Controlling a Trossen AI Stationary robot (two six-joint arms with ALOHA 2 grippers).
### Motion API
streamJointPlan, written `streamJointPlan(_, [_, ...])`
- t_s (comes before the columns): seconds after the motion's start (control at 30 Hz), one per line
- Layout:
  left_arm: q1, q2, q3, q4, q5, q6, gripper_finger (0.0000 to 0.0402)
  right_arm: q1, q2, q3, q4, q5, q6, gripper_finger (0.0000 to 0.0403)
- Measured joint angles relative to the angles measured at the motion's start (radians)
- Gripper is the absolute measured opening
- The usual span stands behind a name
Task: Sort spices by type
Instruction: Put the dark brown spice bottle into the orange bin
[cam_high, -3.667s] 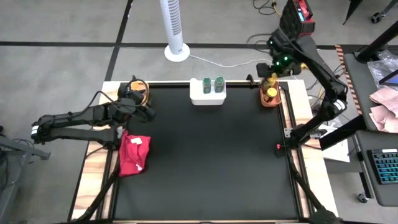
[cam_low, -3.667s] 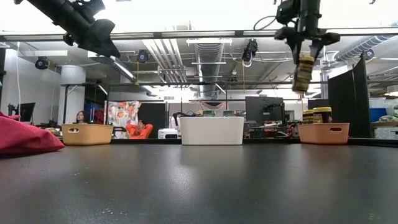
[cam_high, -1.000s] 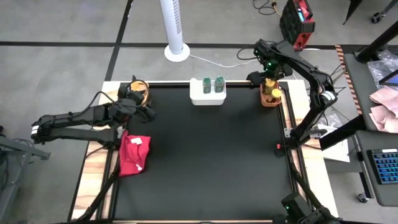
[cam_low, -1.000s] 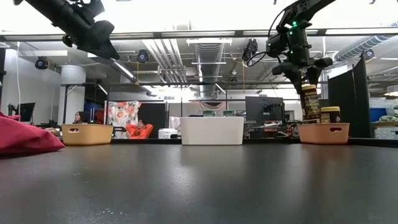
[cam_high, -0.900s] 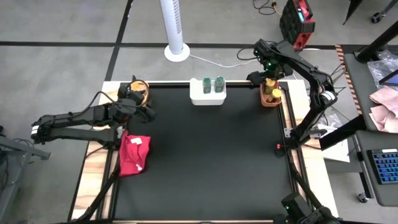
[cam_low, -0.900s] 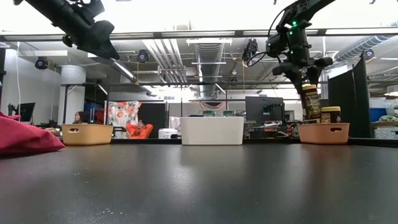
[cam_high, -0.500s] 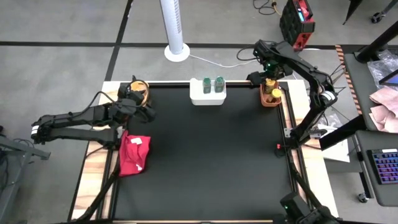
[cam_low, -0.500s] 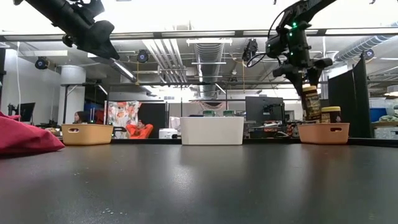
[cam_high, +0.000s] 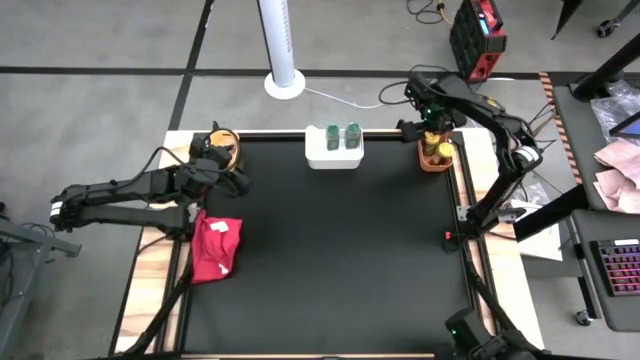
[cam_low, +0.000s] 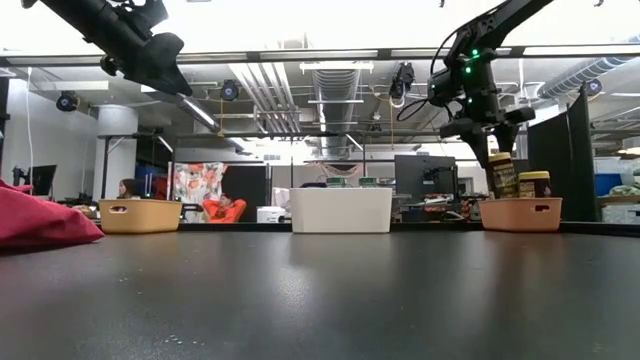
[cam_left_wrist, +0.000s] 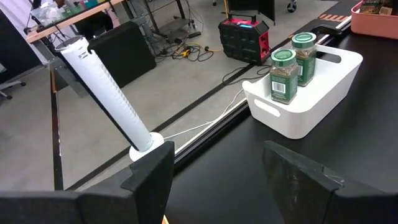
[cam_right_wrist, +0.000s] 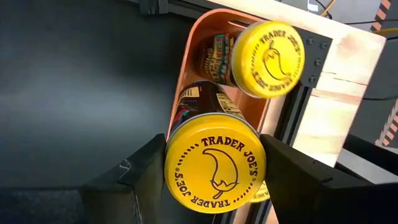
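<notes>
Right end effector (cam_right_wrist: 214, 171) hangs over the orange tray (cam_high: 434, 160) at the counter's (cam_high: 340, 260) far right corner, its fingers clamped on a yellow-lidded jar (cam_right_wrist: 214, 163) held tilted, partly lowered into the tray. A second yellow-lidded jar (cam_right_wrist: 268, 57) stands just beside it in the same tray. Two green-lidded jars (cam_left_wrist: 284, 74) stand in the white tray (cam_high: 333, 155). Left end effector (cam_left_wrist: 230, 180), fingers apart, waits above the counter's left side near the red cloth (cam_high: 215, 248).
</notes>
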Motion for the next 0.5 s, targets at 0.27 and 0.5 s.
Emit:
streamJointPlan(0.27, [0.0, 0.0, 0.0, 0.0, 0.0, 0.0, 0.0226, 0.0, 0.0, -0.026, 0.03, -0.004, -0.001, 0.0216])
streamJointPlan(0.5, [0.0, 0.0, 0.0, 0.0, 0.0, 0.0, 0.0226, 0.0, 0.0, -0.026, 0.031, -0.005, -0.003, 0.0216])
